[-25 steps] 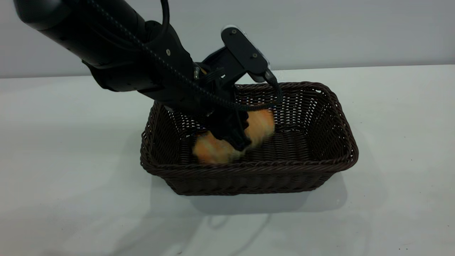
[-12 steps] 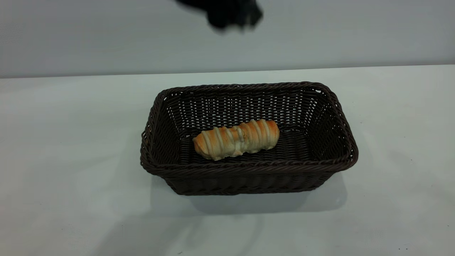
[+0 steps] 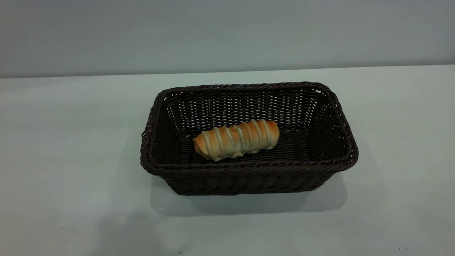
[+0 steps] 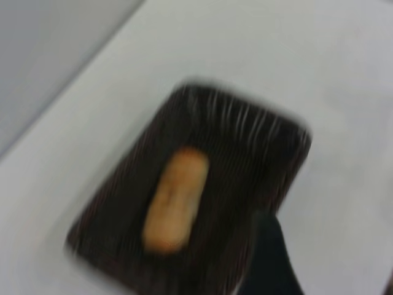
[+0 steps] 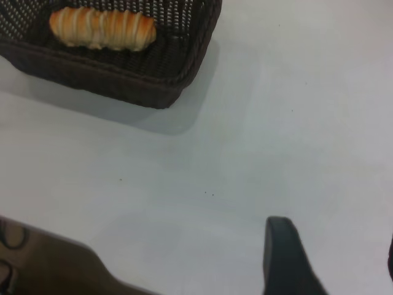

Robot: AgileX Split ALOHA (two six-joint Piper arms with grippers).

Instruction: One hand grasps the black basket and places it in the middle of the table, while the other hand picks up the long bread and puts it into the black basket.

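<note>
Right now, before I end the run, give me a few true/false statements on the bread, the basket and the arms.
1. The long bread lies inside the black basket. True.
2. The basket is tipped on its side. False: it stands upright on the table.
3. A gripper holds the bread. False: nothing touches it, and neither arm shows in the exterior view.
4. The bread stands on end against the wall. False: it lies flat on the basket floor.
5. The left wrist view looks down on the basket with the bread in it. True.

Probably a lab: bare table (image 3: 71, 142), blank wall (image 3: 227, 32)
</note>
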